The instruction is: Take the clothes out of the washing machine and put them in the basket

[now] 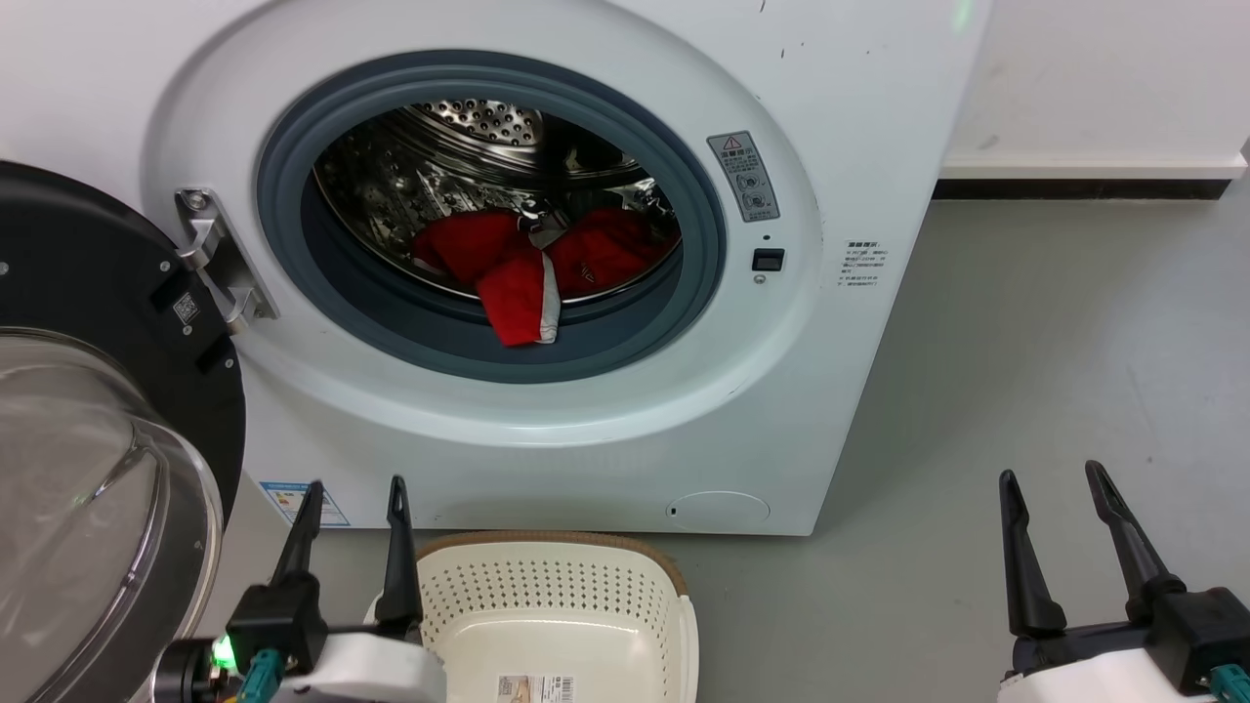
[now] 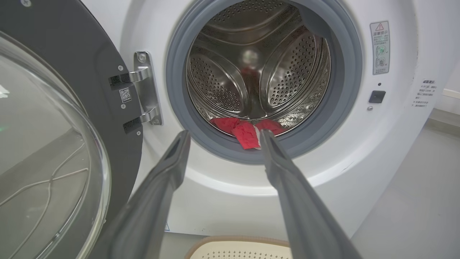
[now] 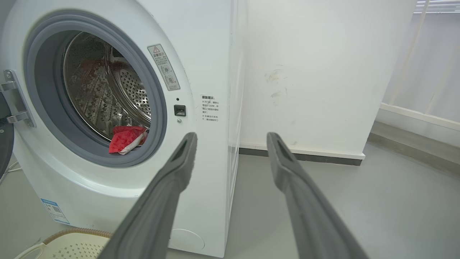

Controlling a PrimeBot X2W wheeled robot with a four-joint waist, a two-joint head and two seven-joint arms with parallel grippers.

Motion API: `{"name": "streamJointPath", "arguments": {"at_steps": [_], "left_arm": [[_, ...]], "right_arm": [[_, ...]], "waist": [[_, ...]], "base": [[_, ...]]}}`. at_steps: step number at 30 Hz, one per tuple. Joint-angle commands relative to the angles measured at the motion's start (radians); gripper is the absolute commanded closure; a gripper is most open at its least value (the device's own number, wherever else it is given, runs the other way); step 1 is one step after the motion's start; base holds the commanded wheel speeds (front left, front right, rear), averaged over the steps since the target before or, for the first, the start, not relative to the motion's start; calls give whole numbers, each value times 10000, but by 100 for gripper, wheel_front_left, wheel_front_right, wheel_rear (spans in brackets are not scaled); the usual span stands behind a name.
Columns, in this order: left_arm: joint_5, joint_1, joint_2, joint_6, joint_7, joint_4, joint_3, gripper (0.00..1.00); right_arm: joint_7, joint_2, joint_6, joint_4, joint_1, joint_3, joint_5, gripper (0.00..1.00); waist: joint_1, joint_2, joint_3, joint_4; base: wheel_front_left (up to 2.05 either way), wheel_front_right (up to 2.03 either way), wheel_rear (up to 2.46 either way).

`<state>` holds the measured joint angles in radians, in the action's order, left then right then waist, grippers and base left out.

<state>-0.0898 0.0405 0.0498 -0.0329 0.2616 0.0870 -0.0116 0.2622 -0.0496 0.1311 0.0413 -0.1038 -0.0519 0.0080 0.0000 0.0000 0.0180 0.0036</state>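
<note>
Two pairs of dark fingers stand spread wide, gripping nothing: the left fingers point(image 1: 398, 547) low before the washing machine point(image 1: 547, 439), just beside the basket point(image 1: 547, 596), and the right fingers point(image 1: 1019, 557) over grey floor point(image 1: 1025, 342) off the machine's right corner. The door point(image 1: 88, 293) hangs swung out to the left, its black rim and glass bowl close by the left fingers (the tightest edge here). To the right, the floor runs open to the wall. The basket sits on the floor at the machine's foot, below the round grey seal point(image 1: 283, 186). The clothes point(image 1: 532, 268) lie in the bottom of the steel drum point(image 1: 469, 122), well apart from both pairs. In the left wrist view they show between the two fingertips. They are red and crumpled, with one white-striped flap hanging over the seal.
</note>
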Motion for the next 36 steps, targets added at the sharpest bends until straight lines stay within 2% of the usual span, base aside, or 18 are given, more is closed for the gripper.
{"name": "streamJointPath", "arguments": {"at_steps": [1,5,12,20,28,36], "left_arm": [[136,-303,10,55,52,26,36,0],[248,-929,10,314,40,626,61,0],[332,-3008,318,657,40,2854,306,0],[642,-6296,1161,1029,30,5657,81,0],[802,-9759,2127,1419,-1031,8118,-351,0],[960,-12617,3110,1592,-2517,9584,-894,0]], "right_arm": [[42,-12,-7,-7,80,15,14,0],[42,-12,-7,13,233,97,-3,0],[39,-12,-7,67,749,218,54,0],[37,-4,-7,145,1588,239,219,0],[36,4,-7,320,2564,279,545,0],[34,4,-7,454,3285,637,1043,0]], "waist": [[0,0,57,-18],[0,0,296,-120],[0,0,1142,-694],[0,0,2544,-1436],[0,0,4187,-2153],[0,0,5653,-2836]], "base": [[0,0,0],[0,0,0],[0,0,0],[0,0,0],[0,0,0],[0,0,0]]}}
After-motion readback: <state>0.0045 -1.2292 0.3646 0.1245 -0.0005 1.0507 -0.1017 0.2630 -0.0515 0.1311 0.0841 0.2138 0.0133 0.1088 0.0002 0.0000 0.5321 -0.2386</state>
